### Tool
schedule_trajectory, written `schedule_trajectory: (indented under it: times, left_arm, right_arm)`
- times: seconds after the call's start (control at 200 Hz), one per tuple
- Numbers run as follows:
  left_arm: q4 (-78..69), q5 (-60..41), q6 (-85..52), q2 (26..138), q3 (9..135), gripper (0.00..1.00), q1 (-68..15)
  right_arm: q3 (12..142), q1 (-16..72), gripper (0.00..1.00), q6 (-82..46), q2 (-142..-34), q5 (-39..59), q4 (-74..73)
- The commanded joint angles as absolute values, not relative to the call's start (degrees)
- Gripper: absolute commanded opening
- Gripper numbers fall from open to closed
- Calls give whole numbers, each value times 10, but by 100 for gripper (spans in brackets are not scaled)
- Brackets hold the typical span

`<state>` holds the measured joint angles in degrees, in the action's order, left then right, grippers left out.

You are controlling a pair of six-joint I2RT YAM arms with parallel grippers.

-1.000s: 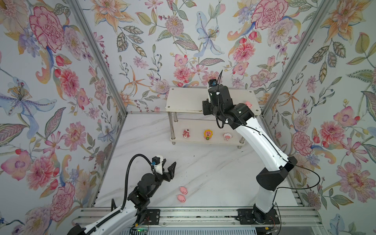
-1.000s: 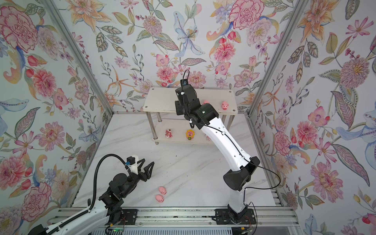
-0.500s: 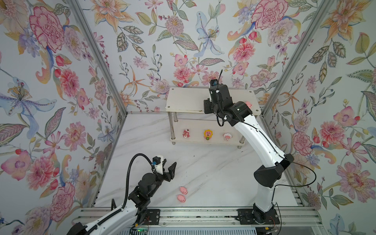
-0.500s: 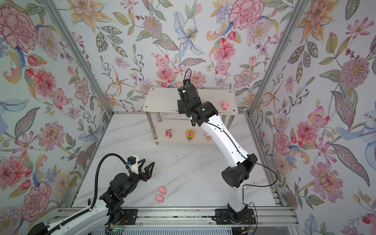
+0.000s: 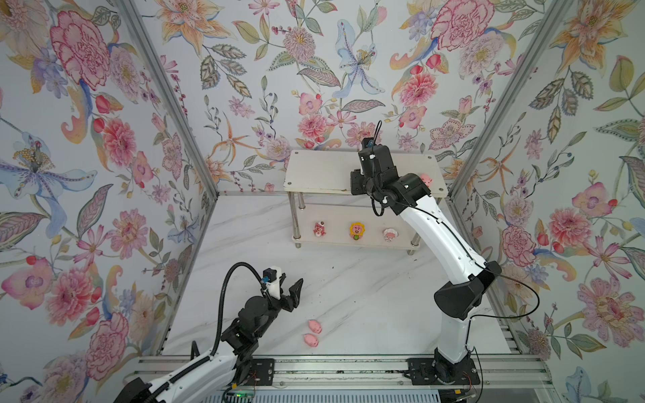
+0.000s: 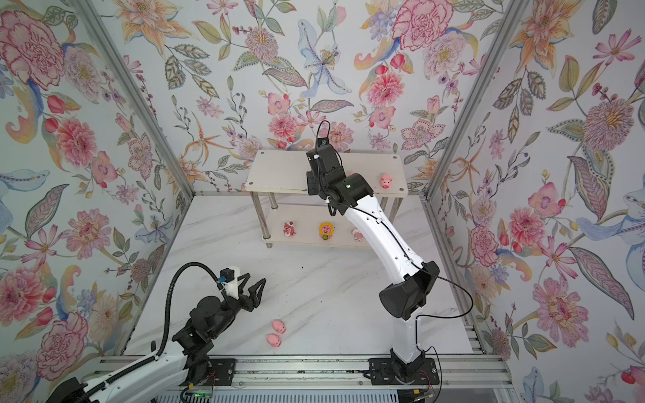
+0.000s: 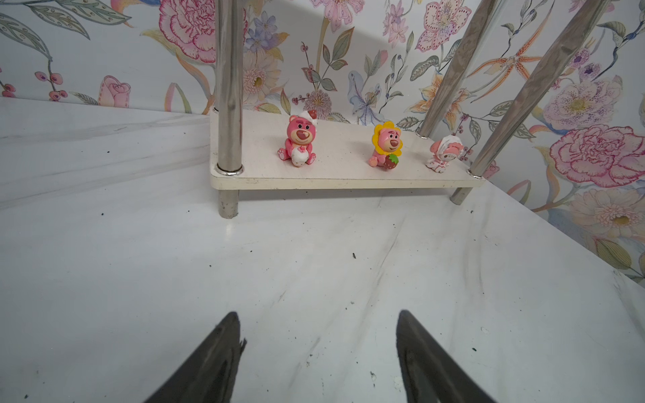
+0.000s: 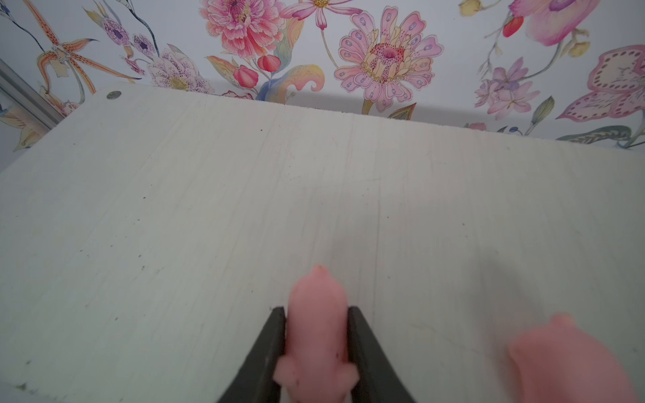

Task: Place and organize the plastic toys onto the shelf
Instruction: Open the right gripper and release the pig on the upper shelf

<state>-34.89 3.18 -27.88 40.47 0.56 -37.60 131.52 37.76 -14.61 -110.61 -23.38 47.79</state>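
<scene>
Shelf (image 5: 324,171) stands at the back wall, with the right gripper (image 8: 317,308) over its top tier. Its fingers (image 8: 268,349) sit against both flanks of a pink pig (image 8: 316,335); pinching or just touching is hard to call. A second pig (image 8: 565,363) sits just beside. Left gripper (image 7: 316,314) hangs above the marble table (image 7: 314,261), jaws well apart. Lower tier: bear (image 7: 297,141), sunflower figure (image 7: 385,144), pink-and-white figure (image 7: 443,153). Two loose pigs (image 5: 314,326) lie on the table.
</scene>
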Motion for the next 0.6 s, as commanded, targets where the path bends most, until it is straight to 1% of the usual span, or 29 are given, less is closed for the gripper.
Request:
schedule_trajectory:
  times: [0.0, 0.04, 0.1, 0.235, 0.34, 0.591]
  left_arm:
    - [-370, 26, -274, 408, -28, 71, -371]
    - [-370, 27, -273, 408, -28, 71, -371]
    - [-368, 30, -273, 406, -28, 71, -371]
    - [-369, 27, -274, 403, -29, 71, -371]
    - [-367, 29, -275, 399, -29, 71, -371]
    - [-362, 25, -275, 385, -30, 72, -371]
  right_arm:
    - [1310, 375, 42, -155, -1116, -234, 488]
    - [1310, 375, 44, -157, -1117, -233, 488]
    - [1310, 375, 44, -160, -1118, -233, 488]
    - [1307, 375, 33, -172, -1120, -233, 487]
    - [1308, 375, 28, -184, -1123, -247, 488]
    - [1302, 374, 28, -210, -1123, -285, 477]
